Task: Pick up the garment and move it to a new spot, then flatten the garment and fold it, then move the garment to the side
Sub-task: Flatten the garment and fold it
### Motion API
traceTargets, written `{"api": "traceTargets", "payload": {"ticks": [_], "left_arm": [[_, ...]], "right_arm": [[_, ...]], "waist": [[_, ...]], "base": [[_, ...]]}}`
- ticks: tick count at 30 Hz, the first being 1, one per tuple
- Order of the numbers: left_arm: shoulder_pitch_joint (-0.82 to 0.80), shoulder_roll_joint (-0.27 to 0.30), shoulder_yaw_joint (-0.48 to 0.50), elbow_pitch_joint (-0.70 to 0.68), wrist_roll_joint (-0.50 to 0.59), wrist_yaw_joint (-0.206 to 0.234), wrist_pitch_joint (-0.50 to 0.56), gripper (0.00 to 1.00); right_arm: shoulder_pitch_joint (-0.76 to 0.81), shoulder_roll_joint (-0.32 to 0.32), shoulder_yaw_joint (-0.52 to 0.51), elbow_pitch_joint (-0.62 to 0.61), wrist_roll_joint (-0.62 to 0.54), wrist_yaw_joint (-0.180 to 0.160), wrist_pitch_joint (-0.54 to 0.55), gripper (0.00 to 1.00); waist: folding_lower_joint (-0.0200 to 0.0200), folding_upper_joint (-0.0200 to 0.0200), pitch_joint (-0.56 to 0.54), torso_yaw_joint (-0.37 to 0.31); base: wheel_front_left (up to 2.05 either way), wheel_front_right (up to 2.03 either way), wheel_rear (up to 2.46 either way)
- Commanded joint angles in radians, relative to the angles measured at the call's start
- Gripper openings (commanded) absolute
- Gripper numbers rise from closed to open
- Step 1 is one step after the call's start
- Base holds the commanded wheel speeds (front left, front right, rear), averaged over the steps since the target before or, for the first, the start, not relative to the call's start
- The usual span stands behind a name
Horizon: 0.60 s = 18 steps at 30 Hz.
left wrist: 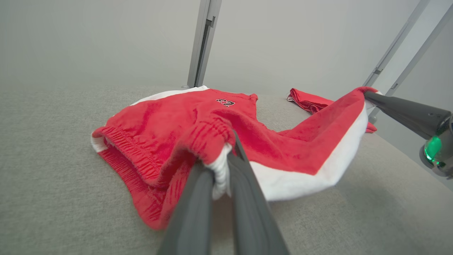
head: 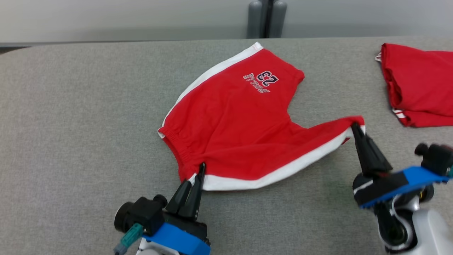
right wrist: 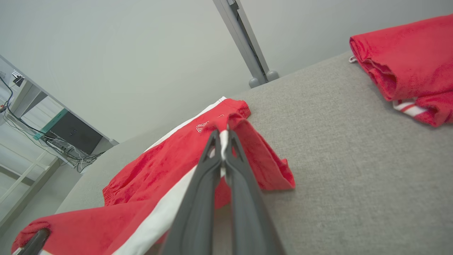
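The garment is a pair of red shorts with white side stripes and a "23" print, spread on the grey table. My left gripper is shut on its waistband corner at the near edge; the pinched white trim bunches between the fingers in the left wrist view. My right gripper is shut on the hem of the right leg, lifting that corner off the table, so the near side stripe stretches between both grips. The right gripper also appears in the left wrist view, holding the raised leg.
A second red garment lies folded at the table's right edge, also seen as a folded red pile in the right wrist view. A grey post stands behind the table. Bare grey tabletop extends to the left.
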Motion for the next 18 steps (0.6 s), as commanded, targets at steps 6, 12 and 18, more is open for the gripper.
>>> {"api": "traceTargets", "payload": {"ticks": [6, 12, 18], "left_arm": [[-0.097, -0.023, 0.02, 0.029, -0.007, -0.031, -0.005, 0.0], [-0.181, -0.045, 0.033, 0.064, -0.009, -0.051, -0.007, 0.0], [-0.266, -0.073, 0.064, 0.102, -0.012, -0.065, -0.006, 0.0]], "right_arm": [[-0.227, -0.042, 0.002, 0.116, -0.028, 0.001, 0.031, 0.0], [-0.43, -0.076, 0.014, 0.259, -0.052, 0.001, 0.042, 0.0], [-0.625, -0.087, 0.041, 0.415, -0.097, 0.001, 0.045, 0.0]], "waist": [[-0.0001, 0.0, 0.066, 0.057], [-0.0001, 0.0, 0.124, 0.105], [-0.0001, 0.0, 0.194, 0.137]], "base": [[0.0, 0.0, 0.0], [0.0, 0.0, 0.0], [0.0, 0.0, 0.0]]}}
